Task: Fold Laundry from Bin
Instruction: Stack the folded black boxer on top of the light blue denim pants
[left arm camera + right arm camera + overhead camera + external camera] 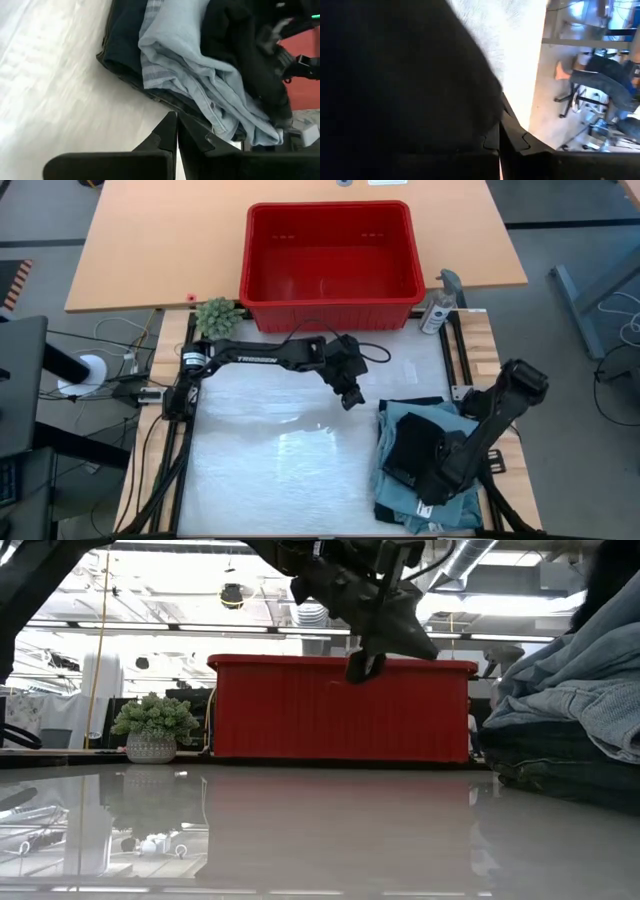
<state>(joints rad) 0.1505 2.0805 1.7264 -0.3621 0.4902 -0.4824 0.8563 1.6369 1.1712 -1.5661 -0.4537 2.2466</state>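
High view: we read "TROSSEN" on the left arm; its pinched-shut left gripper (pixel 349 397) hangs empty beside the folded blue and black laundry pile (pixel 432 465), before the rectangular bright red plastic bin (pixel 331 305). Right wrist view: the right gripper (pixel 498 136) is closed, pressed against black cloth.

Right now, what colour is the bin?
Bright red. The bin shows best in the high view, beyond the mat, with nothing visible inside.
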